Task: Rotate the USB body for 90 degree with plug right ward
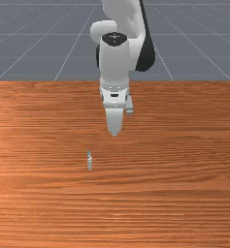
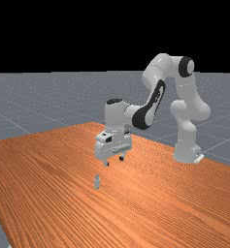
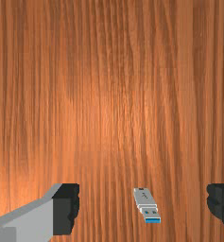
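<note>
Here we are, and you've got the gripper wide open, its two black-tipped fingers standing well apart with nothing grasped, poised above the wooden table at the centre of the front view's left-to-right span, around mid-height! Your USB body lies on the wood in the front view's lower left, left of and below the fingertips, and look at that: its plug, with the blue inside, points up the frame towards the arm. Over to the far view, you find the stick left of centre, below the gripper and a touch to its left. Now the wrist view, and you see it in the gap between the fingers, touching neither, its length running slantwise across the line that joins them
</note>
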